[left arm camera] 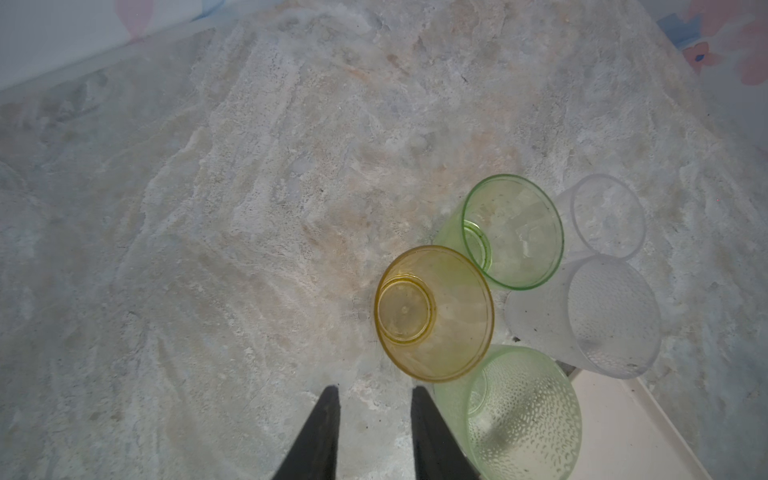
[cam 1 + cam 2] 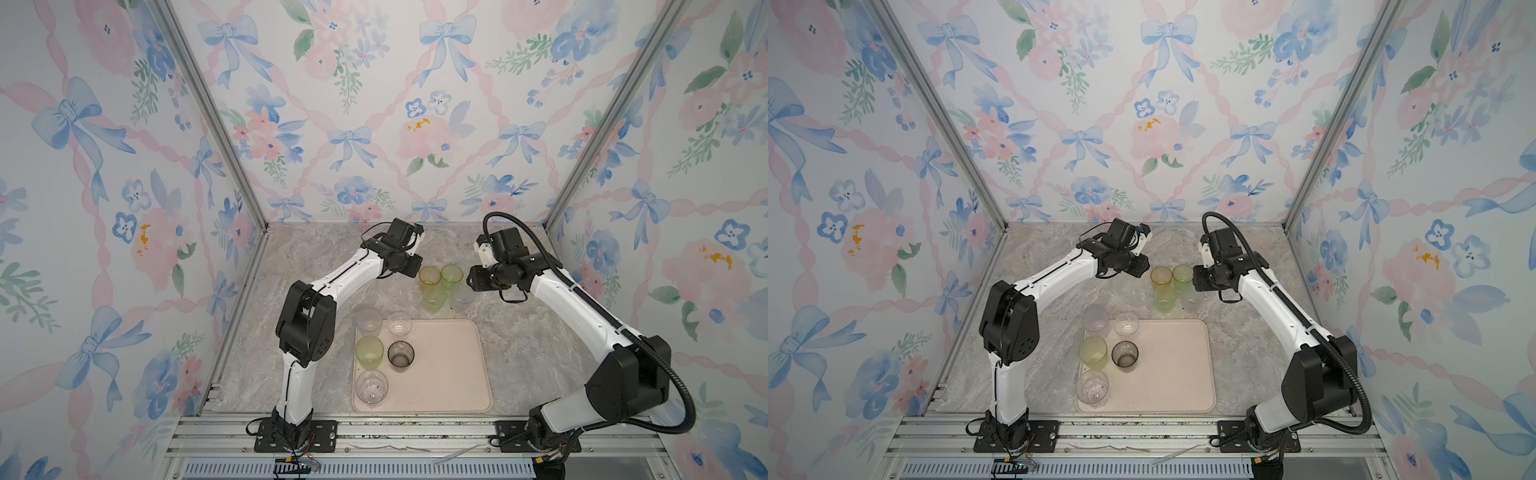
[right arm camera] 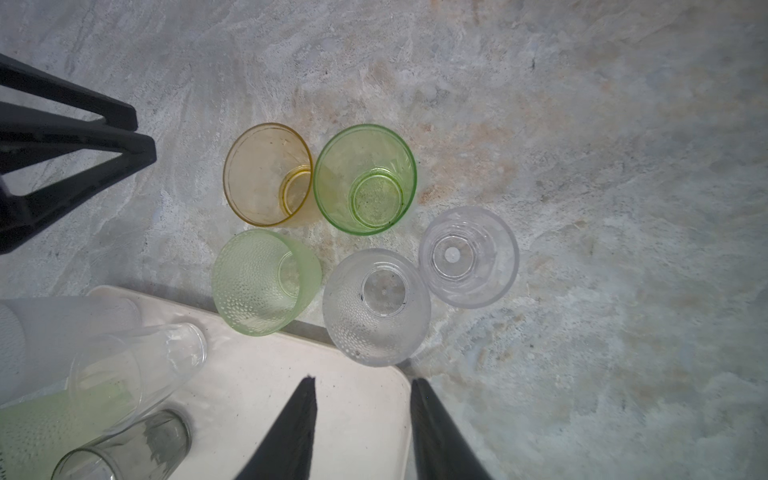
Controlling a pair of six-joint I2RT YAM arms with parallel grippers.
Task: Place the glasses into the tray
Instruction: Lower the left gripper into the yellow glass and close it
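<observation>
— Where are the glasses (image 2: 401, 355) standing?

— Five are sitting along the left side of the tray (image 2: 449, 374), which is lying by the counter's (image 2: 316, 257) front edge. I cannot tell whether the frosted glass (image 2: 369, 320) at its far left corner is fully inside. Five more are crowding together on the counter just past the tray's far edge.

— And the pincers?

— Your left pincer (image 1: 374, 390) is hanging partly open and holding nothing, just beside the amber glass (image 1: 434, 313). Your right pincer (image 3: 362, 380) is gaping partway too, empty, over the tray's far right corner.

— What am I going for?

— Likely the amber glass. The smooth green glass (image 1: 513, 232) and the dotted green glass (image 1: 519, 415) are standing right against it, so you are better off pinching its free wall, one finger inside, then lifting straight up before crossing to the tray's bare right half.
</observation>
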